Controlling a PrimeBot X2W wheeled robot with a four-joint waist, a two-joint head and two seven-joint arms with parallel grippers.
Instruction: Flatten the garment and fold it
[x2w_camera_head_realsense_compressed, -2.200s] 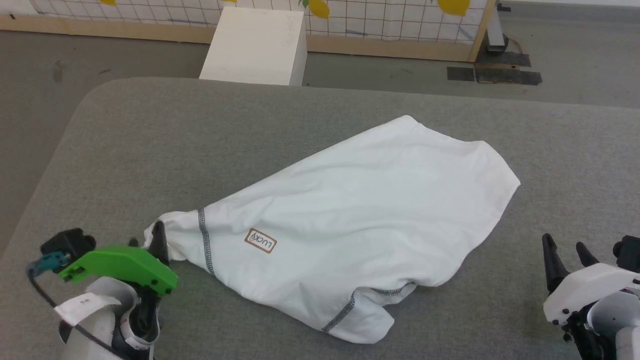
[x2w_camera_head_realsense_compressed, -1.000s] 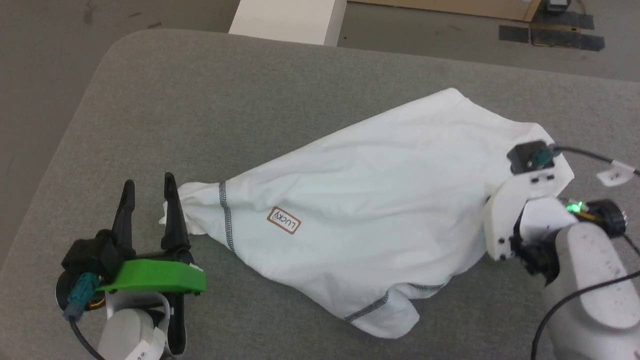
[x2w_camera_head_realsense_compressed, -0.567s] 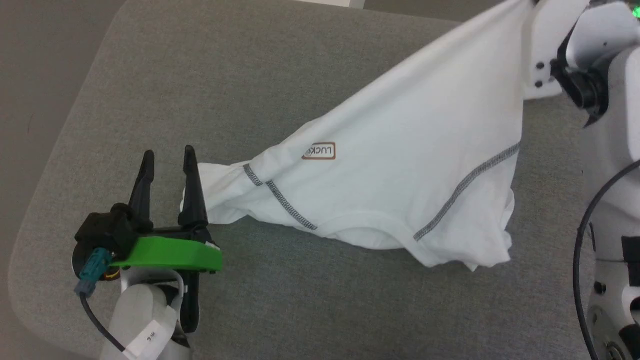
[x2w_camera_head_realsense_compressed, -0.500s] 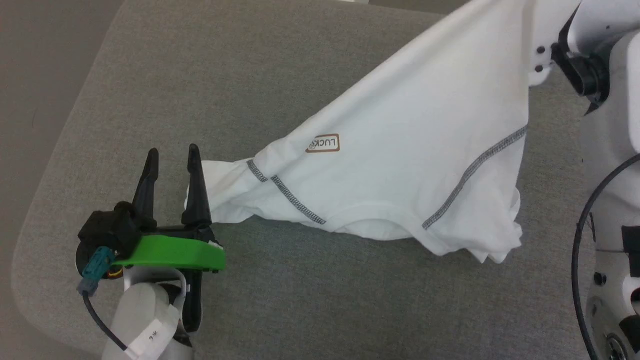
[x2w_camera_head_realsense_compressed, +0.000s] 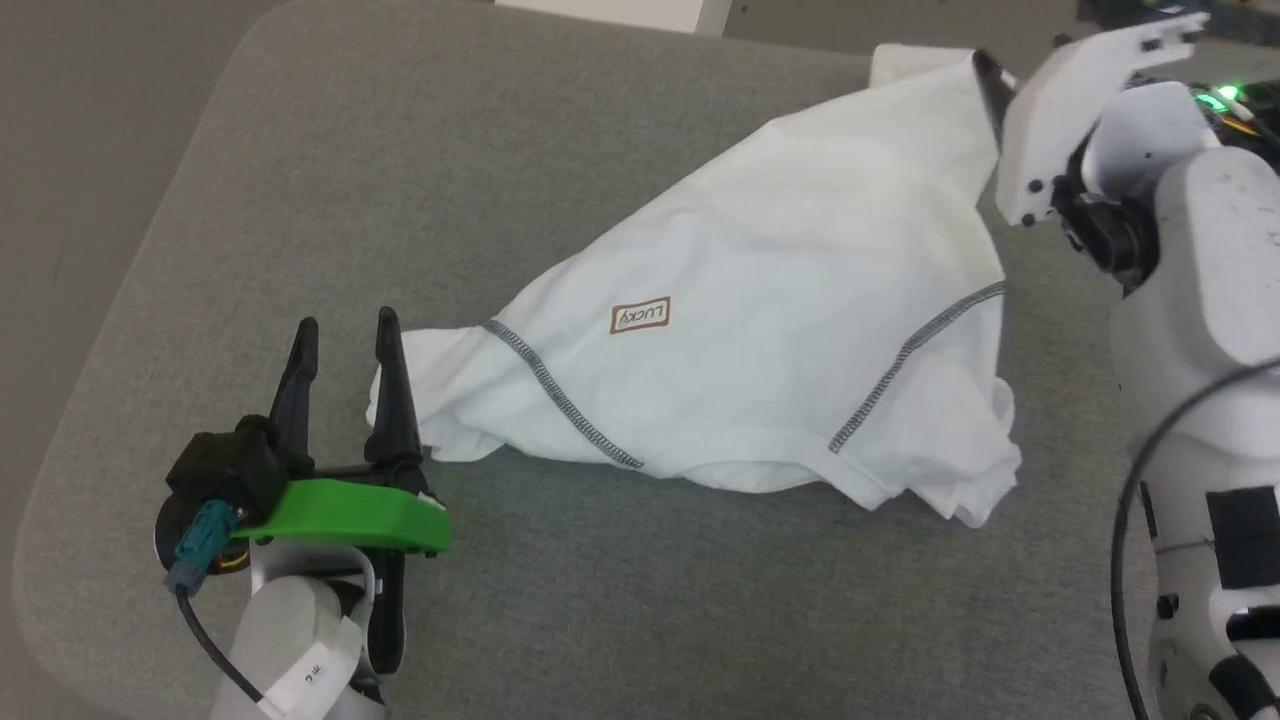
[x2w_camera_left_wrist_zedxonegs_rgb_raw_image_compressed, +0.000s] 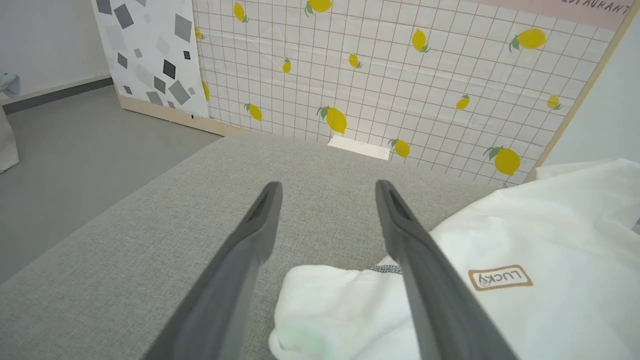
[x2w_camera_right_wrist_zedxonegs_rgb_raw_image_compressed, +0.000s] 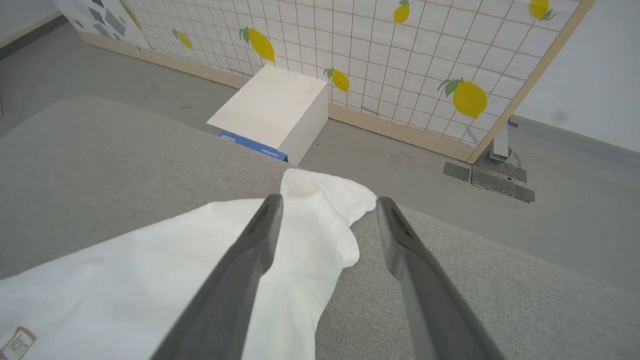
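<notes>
The garment (x2w_camera_head_realsense_compressed: 760, 330), a white T-shirt with grey shoulder seams and a LUCKY patch (x2w_camera_head_realsense_compressed: 640, 315), lies rumpled across the grey table (x2w_camera_head_realsense_compressed: 400, 150). Its bunched sleeve end (x2w_camera_left_wrist_zedxonegs_rgb_raw_image_compressed: 320, 310) lies below my left gripper's (x2w_camera_head_realsense_compressed: 346, 322) open fingers. My right gripper (x2w_camera_head_realsense_compressed: 985, 70) is at the shirt's far hem corner (x2w_camera_right_wrist_zedxonegs_rgb_raw_image_compressed: 320, 195). In the right wrist view that gripper (x2w_camera_right_wrist_zedxonegs_rgb_raw_image_compressed: 327, 200) stands open, the corner lying loose between its fingers. The patch (x2w_camera_left_wrist_zedxonegs_rgb_raw_image_compressed: 500, 277) also faces the left wrist view.
A white rigid box (x2w_camera_right_wrist_zedxonegs_rgb_raw_image_compressed: 272, 107) stands on the floor just past the table's far edge. Behind it runs a lemon-print grid panel (x2w_camera_left_wrist_zedxonegs_rgb_raw_image_compressed: 400, 75) with a wooden frame. The table's rounded left corner (x2w_camera_head_realsense_compressed: 60, 560) is close to my left arm.
My right gripper, which was holding the hem corner high, has come down and opened, and the shirt has settled onto the table. The left gripper has stayed put. The camera shifted.
</notes>
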